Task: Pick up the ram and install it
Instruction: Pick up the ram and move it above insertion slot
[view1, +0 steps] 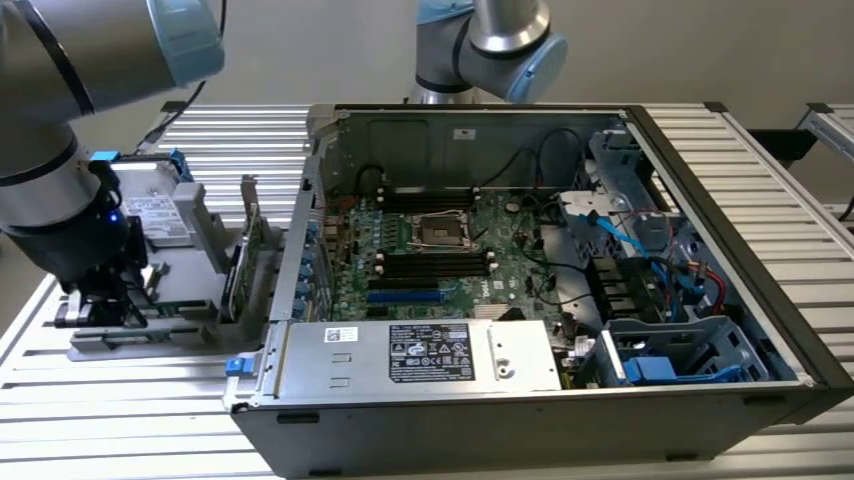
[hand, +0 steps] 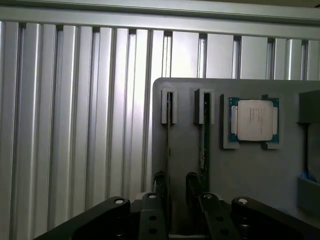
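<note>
End effector (hand: 175, 186) part open and empty, poised over the holder (hand: 250, 172).
Its fingers (hand: 159, 186) straddle the ram (hand: 169, 145), which stands on edge in a slot with both faces free to pinch; at the exterior view's right, the case (view1: 534, 425) lies open on the worktop (view1: 134, 425).

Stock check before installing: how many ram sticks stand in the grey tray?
2. One thin green ram stick stands edge-on inside the open gripper; the other ram stick stands beside it, nearer the square silver processor chip. More may be hidden.
</note>
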